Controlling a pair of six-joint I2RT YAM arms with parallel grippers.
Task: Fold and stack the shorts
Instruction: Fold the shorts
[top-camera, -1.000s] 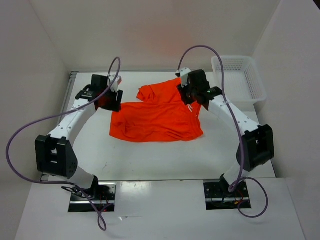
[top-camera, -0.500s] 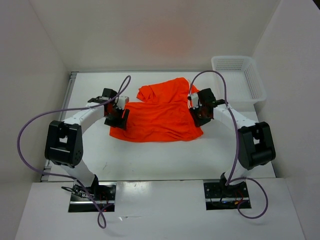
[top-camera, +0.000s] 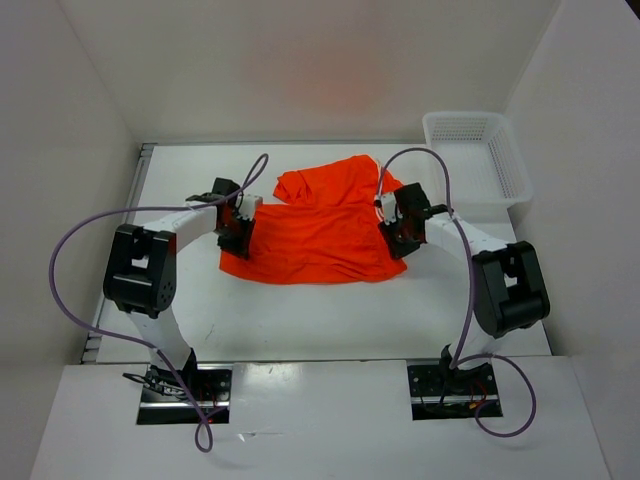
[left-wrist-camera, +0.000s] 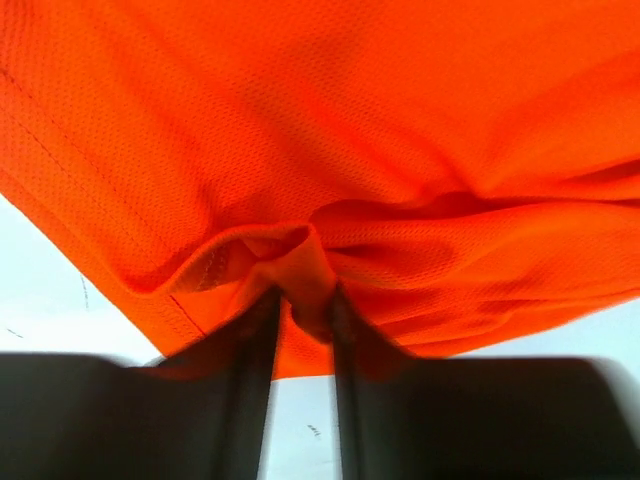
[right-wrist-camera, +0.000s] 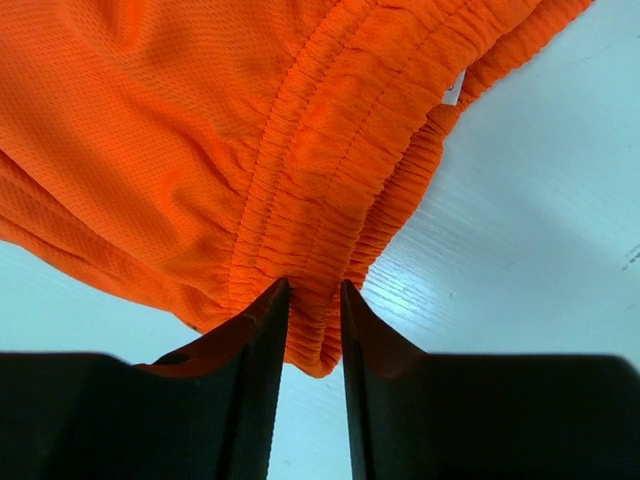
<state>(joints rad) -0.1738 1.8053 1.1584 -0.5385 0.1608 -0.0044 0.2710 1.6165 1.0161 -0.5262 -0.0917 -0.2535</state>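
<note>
Shorts (top-camera: 320, 235), mid tabletop (top-camera: 300, 310), fold grasp in hand: left claw (left-wrist-camera: 303, 300) clamped on hem (left-wrist-camera: 210, 265), right claw (right-wrist-camera: 314, 292) still open at waistband (right-wrist-camera: 330, 180); next likely needs both ends lifted evenly.

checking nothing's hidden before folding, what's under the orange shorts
The orange shorts lie on the white table, whose top shows at their edges. The patch beneath the cloth is covered, so anything there cannot be seen.
</note>
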